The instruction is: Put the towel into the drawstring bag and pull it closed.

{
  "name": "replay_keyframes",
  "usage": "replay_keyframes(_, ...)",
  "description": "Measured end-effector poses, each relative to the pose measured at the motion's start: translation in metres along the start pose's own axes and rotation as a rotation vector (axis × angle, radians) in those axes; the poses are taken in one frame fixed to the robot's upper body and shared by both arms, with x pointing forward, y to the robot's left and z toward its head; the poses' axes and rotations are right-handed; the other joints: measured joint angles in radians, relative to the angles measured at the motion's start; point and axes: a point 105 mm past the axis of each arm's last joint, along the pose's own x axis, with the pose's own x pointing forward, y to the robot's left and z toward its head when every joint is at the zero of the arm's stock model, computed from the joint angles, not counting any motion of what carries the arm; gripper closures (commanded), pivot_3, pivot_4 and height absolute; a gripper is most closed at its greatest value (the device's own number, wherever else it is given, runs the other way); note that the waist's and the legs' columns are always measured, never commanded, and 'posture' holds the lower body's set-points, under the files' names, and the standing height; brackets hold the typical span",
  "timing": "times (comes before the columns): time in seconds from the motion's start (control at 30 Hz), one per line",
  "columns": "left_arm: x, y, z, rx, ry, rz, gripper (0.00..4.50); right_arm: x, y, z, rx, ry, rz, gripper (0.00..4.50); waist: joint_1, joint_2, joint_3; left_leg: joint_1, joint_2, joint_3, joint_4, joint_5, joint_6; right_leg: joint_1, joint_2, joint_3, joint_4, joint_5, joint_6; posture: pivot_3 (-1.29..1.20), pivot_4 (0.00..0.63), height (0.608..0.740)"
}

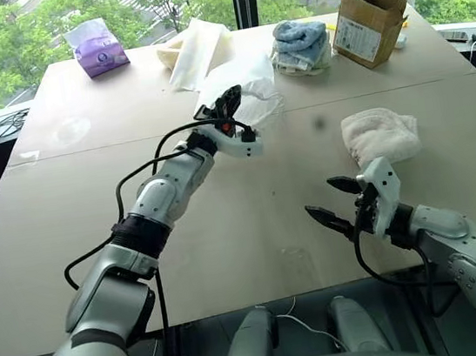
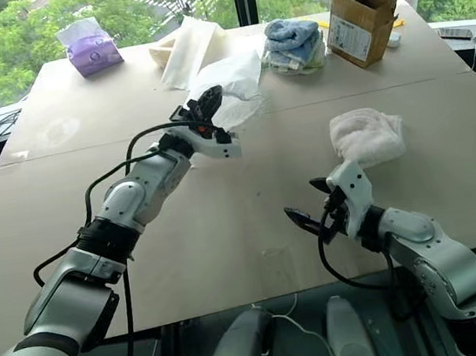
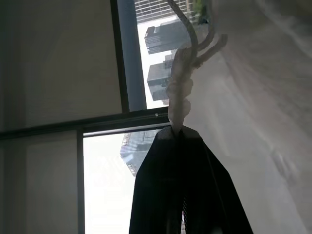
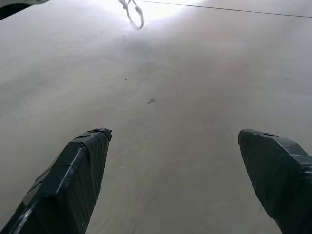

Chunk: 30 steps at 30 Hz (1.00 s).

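Left hand [image 1: 228, 102] — fingers pressed together on the knotted cord [image 3: 179, 92] of the drawstring bag [image 1: 243, 85], raised above the tabletop [image 1: 91, 197]; the thin white pouch hangs just beyond the fingertips, its lower part resting on the tabletop. Right hand [image 1: 336, 201] — fingers spread wide, empty, hovering low over bare tabletop. Towel [image 1: 380, 135] — cream-white, crumpled, lying flat just beyond the right hand and well apart from the bag.
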Motion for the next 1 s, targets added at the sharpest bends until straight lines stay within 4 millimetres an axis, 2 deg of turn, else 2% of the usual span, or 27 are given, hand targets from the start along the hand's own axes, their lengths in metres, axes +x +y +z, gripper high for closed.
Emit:
replay_keyframes(0.03, -0.003, -0.007, 0.002, -0.007, -0.001, -0.018, 4.47, 0.0, 0.0, 0.0, -0.001, -0.001, 0.0, 0.0, 0.0, 0.0, 0.0, 0.0, 0.0, 0.0, 0.0, 0.0, 0.0, 0.0, 0.0, 0.0, 0.0, 0.0, 0.0, 0.0, 0.15, 0.74)
replay_keyframes(0.07, -0.005, -0.013, 0.003, -0.016, 0.001, -0.035, 3.93, 0.0, 0.0, 0.0, -0.003, -0.002, -0.001, 0.0, 0.001, 0.0, 0.0, 0.0, 0.0, -0.001, 0.0, 0.0, 0.0, 0.0, 0.0, -0.001, 0.0, 0.0, 0.0, 0.0, 0.15, 0.74)
replay_keyframes(0.1, -0.006, -0.017, 0.003, -0.024, 0.005, -0.046, 3.64, 0.0, 0.0, 0.0, -0.004, -0.002, -0.002, 0.0, 0.002, 0.0, 0.0, 0.0, 0.0, -0.001, 0.0, 0.0, 0.0, 0.0, 0.0, -0.001, 0.0, 0.0, 0.0, 0.0, 0.15, 0.74)
replay_keyframes(0.13, -0.007, -0.02, 0.001, -0.044, 0.016, -0.055, 3.06, 0.0, 0.0, 0.0, -0.005, -0.002, -0.002, 0.0, 0.003, 0.0, 0.0, 0.0, 0.0, -0.001, 0.0, 0.0, 0.0, 0.0, 0.0, -0.001, 0.0, 0.0, 0.0, 0.0, 0.15, 0.74)
replay_keyframes(0.17, -0.007, -0.021, 0.001, -0.047, 0.018, -0.057, 2.87, 0.0, 0.0, 0.0, -0.005, -0.002, -0.002, 0.0, 0.003, 0.0, 0.0, 0.0, 0.0, -0.001, 0.0, 0.0, 0.0, 0.0, 0.0, -0.001, 0.0, 0.0, 0.0, 0.0, 0.15, 0.74)
replay_keyframes(0.2, -0.007, -0.023, 0.001, -0.051, 0.021, -0.06, 2.22, 0.0, 0.0, 0.0, -0.005, -0.003, -0.002, 0.0, 0.003, 0.0, 0.0, 0.0, 0.0, 0.0, 0.0, 0.0, 0.0, 0.0, 0.0, -0.001, 0.0, 0.0, 0.0, 0.0, 0.15, 0.74)
replay_keyframes(0.37, -0.013, -0.039, -0.001, -0.08, 0.054, -0.087, 0.1, 0.0, 0.0, -0.001, -0.001, -0.001, -0.004, 0.0, 0.0, 0.0, 0.0, 0.0, 0.0, 0.0, 0.0, 0.0, 0.0, 0.0, 0.0, -0.001, 0.001, 0.0, 0.0, 0.0, 0.15, 0.74)
replay_keyframes(0.47, -0.026, -0.057, -0.003, -0.115, 0.094, -0.114, 0.01, -0.002, 0.0, -0.004, 0.003, 0.008, -0.009, 0.0, -0.001, 0.0, 0.0, 0.0, 0.0, 0.0, 0.0, 0.0, 0.0, 0.0, 0.0, 0.0, 0.001, 0.0, 0.0, 0.0, 0.15, 0.74)
replay_keyframes(0.7, -0.039, -0.065, -0.034, -0.201, 0.27, -0.072, 0.01, -0.003, -0.002, -0.004, -0.001, 0.011, -0.015, 0.0, 0.001, 0.0, 0.0, 0.0, 0.0, 0.0, 0.001, 0.0, 0.0, 0.0, 0.0, -0.001, 0.001, 0.0, 0.0, 0.0, 0.15, 0.74)
replay_keyframes(1.0, -0.042, -0.071, -0.07, -0.207, 0.402, -0.071, 0.01, -0.004, -0.002, -0.005, -0.001, 0.018, -0.019, 0.0, 0.0, 0.0, 0.0, 0.0, 0.0, 0.0, 0.001, 0.0, 0.0, 0.0, 0.0, -0.001, 0.001, 0.0, 0.0, 0.0, 0.15, 0.74)
